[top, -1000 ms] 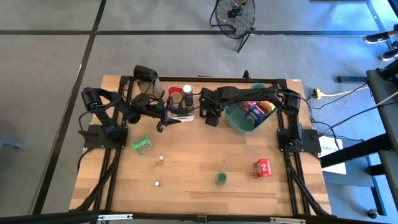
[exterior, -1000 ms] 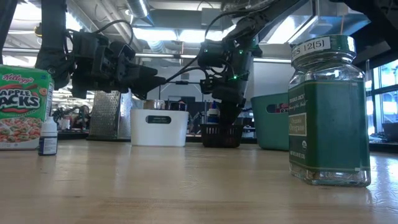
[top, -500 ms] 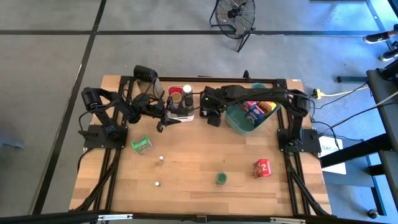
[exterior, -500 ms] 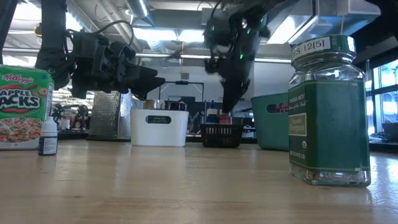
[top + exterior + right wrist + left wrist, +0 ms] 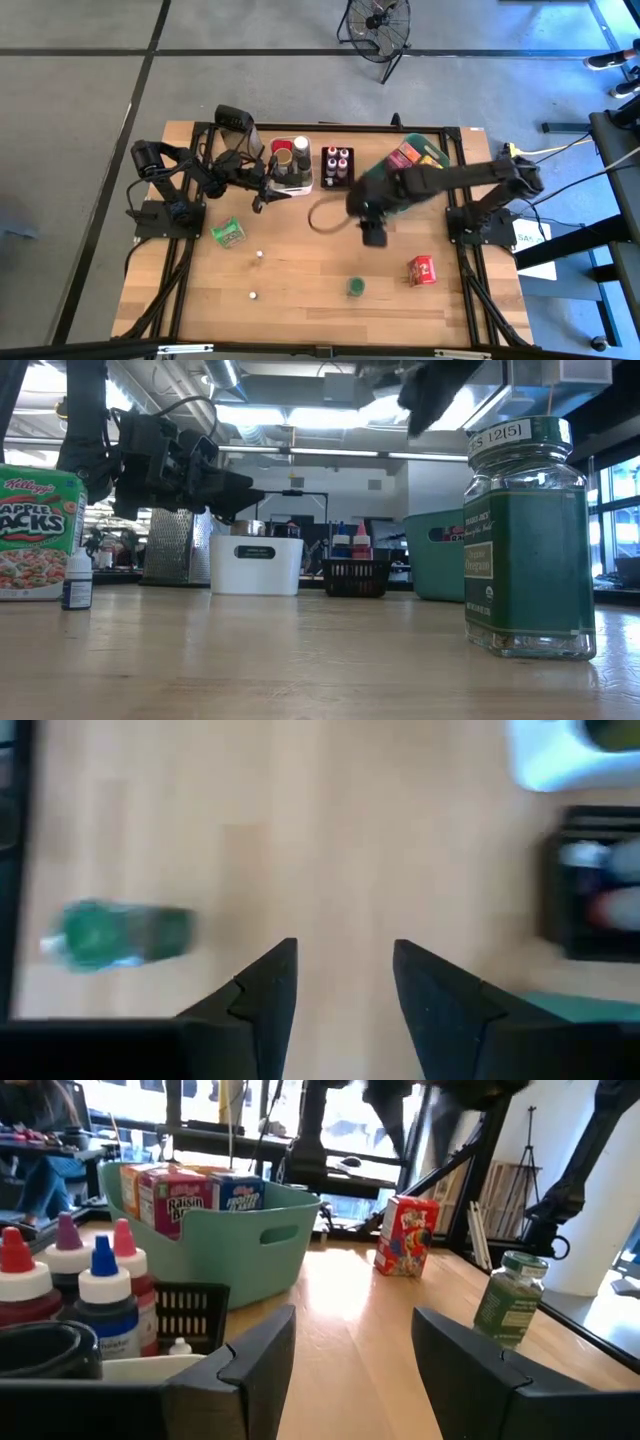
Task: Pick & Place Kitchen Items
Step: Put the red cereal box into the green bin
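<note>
My right gripper [image 5: 372, 236] is open and empty above the bare table middle, fingers pointing down [image 5: 340, 990]. A green jar [image 5: 355, 287] stands near it toward the near edge and also shows in the right wrist view [image 5: 115, 932]. A red box [image 5: 422, 270] stands at the right. A green cereal box [image 5: 229, 232] and two tiny white bottles [image 5: 259, 254] are at the left. Little capped bottles stand in the black tray [image 5: 337, 165]. Boxes fill the teal basket [image 5: 415, 160]. My left gripper [image 5: 262, 196] is open and empty beside the white bin [image 5: 292, 178].
A metal grater [image 5: 180, 545] stands left of the white bin [image 5: 255, 565], which holds jars. My right arm's link lies over the teal basket's near side. Bare wood lies along the near edge. The left wrist view shows the basket [image 5: 230, 1230], red box [image 5: 405, 1235] and green jar [image 5: 510, 1295].
My right gripper has risen from the black tray and swung toward the near edge, out over the table's middle; the tray's bottles now show uncovered.
</note>
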`<state>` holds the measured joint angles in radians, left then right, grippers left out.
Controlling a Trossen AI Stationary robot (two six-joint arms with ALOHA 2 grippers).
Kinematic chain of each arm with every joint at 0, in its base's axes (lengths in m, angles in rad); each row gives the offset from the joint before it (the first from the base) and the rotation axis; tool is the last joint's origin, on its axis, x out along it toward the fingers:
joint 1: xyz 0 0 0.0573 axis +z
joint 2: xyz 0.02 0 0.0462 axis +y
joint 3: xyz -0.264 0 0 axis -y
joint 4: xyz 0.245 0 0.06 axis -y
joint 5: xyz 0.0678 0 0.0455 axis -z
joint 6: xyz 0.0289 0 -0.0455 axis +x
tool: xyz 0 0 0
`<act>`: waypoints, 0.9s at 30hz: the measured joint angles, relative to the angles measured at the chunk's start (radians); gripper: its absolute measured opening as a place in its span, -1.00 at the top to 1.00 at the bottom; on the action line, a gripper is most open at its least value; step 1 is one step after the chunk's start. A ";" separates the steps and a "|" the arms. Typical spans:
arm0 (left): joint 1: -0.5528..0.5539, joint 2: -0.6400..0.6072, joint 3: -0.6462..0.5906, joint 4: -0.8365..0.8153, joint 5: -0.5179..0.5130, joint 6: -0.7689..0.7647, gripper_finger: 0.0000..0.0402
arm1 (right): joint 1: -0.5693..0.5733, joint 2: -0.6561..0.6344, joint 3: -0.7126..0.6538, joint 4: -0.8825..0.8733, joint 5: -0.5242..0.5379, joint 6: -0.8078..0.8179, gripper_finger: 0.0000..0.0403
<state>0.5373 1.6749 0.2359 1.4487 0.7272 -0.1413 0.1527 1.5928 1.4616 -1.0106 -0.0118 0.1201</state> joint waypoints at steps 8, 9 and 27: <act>0.000 0.000 0.000 0.006 0.000 -0.006 0.02 | 0.192 0.001 0.000 0.007 0.032 0.194 0.16; 0.000 0.000 0.000 0.007 0.000 -0.010 0.02 | 0.204 0.003 0.000 0.005 0.056 0.223 0.16; -0.029 0.000 0.000 0.013 -0.018 0.029 0.02 | 0.256 0.010 -0.001 -0.099 0.065 0.501 -0.35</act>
<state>0.5083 1.6748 0.2359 1.4621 0.7091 -0.1126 0.4087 1.6028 1.4609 -1.1092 0.0528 0.6208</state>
